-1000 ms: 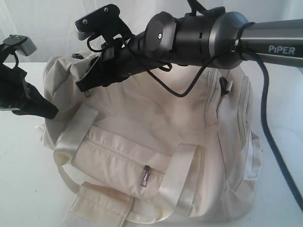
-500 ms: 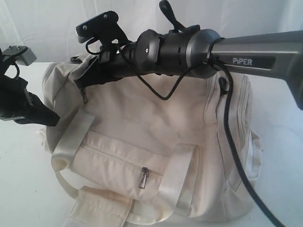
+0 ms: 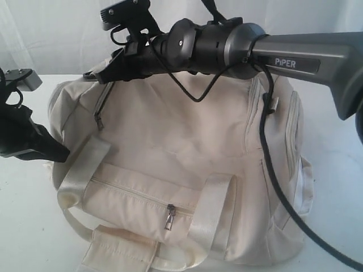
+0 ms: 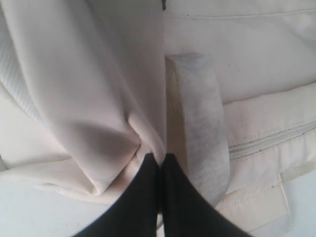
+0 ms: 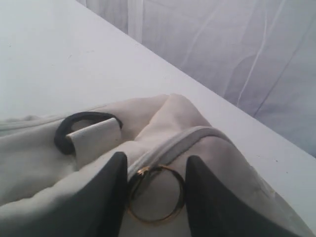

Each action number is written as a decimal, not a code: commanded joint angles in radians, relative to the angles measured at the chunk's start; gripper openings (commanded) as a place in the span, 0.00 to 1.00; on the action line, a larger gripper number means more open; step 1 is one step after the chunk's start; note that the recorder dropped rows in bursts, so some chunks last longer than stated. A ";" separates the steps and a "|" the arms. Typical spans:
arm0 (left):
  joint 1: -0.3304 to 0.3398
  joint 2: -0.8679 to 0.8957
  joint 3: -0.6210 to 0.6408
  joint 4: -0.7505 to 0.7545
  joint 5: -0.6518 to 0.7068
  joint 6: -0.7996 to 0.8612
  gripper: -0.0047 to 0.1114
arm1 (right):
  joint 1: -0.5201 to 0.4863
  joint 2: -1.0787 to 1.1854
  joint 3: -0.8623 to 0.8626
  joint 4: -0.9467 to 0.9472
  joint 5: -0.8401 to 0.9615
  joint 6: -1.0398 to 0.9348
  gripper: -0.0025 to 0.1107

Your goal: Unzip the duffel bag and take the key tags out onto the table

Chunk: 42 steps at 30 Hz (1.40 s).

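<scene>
The cream duffel bag (image 3: 187,141) lies on the white table (image 3: 28,226). My right gripper (image 3: 93,75) reaches across to the bag's far left top corner. In the right wrist view its two fingers stand on either side of a gold ring zip pull (image 5: 154,220) and touch it, so the right gripper (image 5: 157,157) is shut on that ring. My left gripper (image 3: 61,152) is at the bag's left end; the left wrist view shows the gripper (image 4: 161,157) shut, pinching a fold of bag fabric (image 4: 74,74) beside a webbing strap (image 4: 197,123). The key tags are hidden.
A dark pull (image 3: 99,122) hangs on the bag's upper left, and another (image 3: 169,216) sits on the front pocket zip. A black loop (image 5: 61,133) is sewn at the bag's end. The right arm and its cable (image 3: 272,181) cross above the bag. A pale curtain (image 5: 237,49) backs the table.
My right gripper has moved sideways at the bag's top left corner. The left gripper has shifted slightly left and down at the bag's end.
</scene>
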 commanded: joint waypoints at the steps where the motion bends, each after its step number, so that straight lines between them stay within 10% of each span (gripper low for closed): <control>1: 0.003 -0.014 0.019 0.079 0.088 -0.065 0.04 | -0.041 0.012 -0.015 0.001 -0.036 0.007 0.02; 21: 0.003 -0.014 -0.011 0.178 0.061 -0.165 0.04 | -0.050 0.068 -0.097 0.002 0.063 0.022 0.02; 31: 0.003 -0.014 -0.159 0.182 0.152 -0.165 0.52 | -0.050 0.068 -0.108 0.004 0.193 0.053 0.02; 38: 0.003 -0.014 -0.287 0.112 0.100 -0.129 0.52 | -0.050 0.068 -0.176 0.008 0.270 0.059 0.02; 42: -0.024 0.000 -0.291 -0.099 -0.036 0.176 0.52 | -0.050 0.068 -0.214 0.008 0.284 0.059 0.02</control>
